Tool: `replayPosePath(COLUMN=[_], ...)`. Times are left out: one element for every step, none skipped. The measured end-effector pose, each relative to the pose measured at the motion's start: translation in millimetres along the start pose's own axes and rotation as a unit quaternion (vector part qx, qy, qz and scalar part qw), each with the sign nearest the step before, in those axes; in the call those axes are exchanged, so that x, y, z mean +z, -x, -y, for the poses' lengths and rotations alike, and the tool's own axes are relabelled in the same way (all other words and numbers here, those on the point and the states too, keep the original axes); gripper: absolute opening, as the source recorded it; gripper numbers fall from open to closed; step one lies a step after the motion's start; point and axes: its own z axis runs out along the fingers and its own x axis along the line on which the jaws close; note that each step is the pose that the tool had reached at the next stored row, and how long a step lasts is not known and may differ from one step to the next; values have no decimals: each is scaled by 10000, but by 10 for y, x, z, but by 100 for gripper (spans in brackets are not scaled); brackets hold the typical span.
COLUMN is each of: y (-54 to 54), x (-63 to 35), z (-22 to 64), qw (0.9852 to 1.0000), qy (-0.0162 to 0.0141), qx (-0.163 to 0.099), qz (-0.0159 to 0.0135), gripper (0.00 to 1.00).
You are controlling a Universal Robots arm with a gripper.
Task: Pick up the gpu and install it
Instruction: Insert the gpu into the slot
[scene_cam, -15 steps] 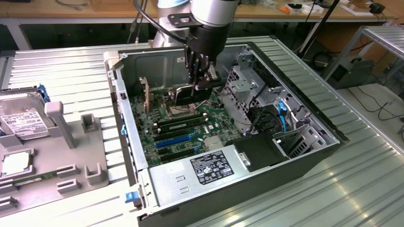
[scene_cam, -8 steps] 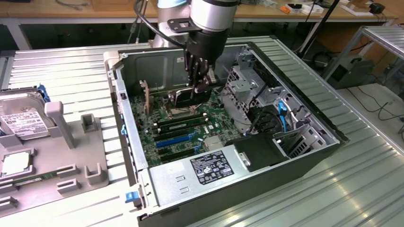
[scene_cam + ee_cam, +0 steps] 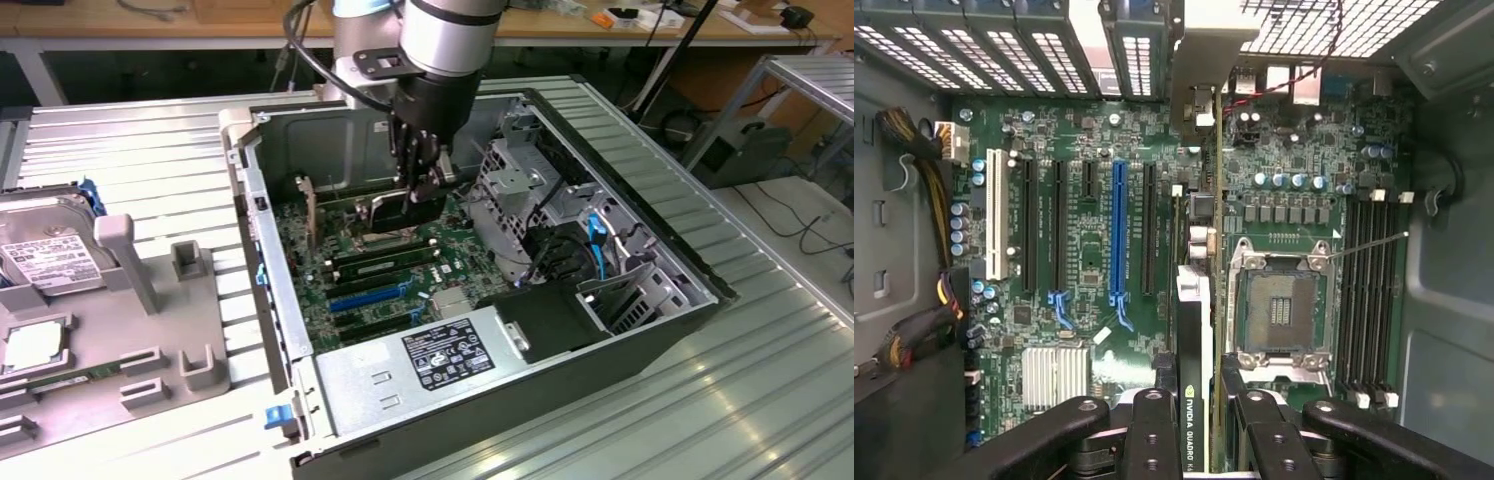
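The gpu (image 3: 1192,300) is a slim black card seen edge-on in the wrist view, with a white-lettered label near my fingers (image 3: 1154,425). Its silver bracket (image 3: 1204,70) reaches the slotted rear wall of the case. My gripper (image 3: 1194,410) is shut on the card's near end. The card stands upright over the green motherboard (image 3: 1094,260), between a black expansion slot (image 3: 1149,230) and the CPU socket (image 3: 1279,300). Whether its edge sits in a slot I cannot tell. In the exterior view my gripper (image 3: 424,195) is down inside the open computer case (image 3: 667,330).
A blue slot (image 3: 1118,230) and a white slot (image 3: 996,215) lie beside the card, with memory slots (image 3: 1369,290) past the socket. The power supply (image 3: 441,360) and drive cage (image 3: 527,190) crowd the case. A grey parts tray (image 3: 147,330) with a hard drive (image 3: 40,255) is at the exterior view's left.
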Motion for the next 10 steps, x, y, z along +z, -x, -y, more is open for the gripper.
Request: replayPosePath(y=[0, -1, -1, -1, -1, -1, -11, -42, -47, -47], x=[12, 21, 28, 34, 39, 47, 57, 65, 65, 64], z=[0, 0, 0, 0, 0, -2, -5, -7, -7, -7], qw=[10000, 10000, 10000, 10000, 10000, 10000, 10000, 10000, 10000, 10000], qy=[-4, -8, -10, -11, -12, -16, -30, -33, -34, -33], qx=[0, 0, 0, 0, 0, 0, -1, 0, -2, -2], qz=[0, 0, 2, 4, 3, 3, 5, 13, 13, 12], gripper=[27, 27, 27, 27, 27, 27, 27, 27, 27, 27])
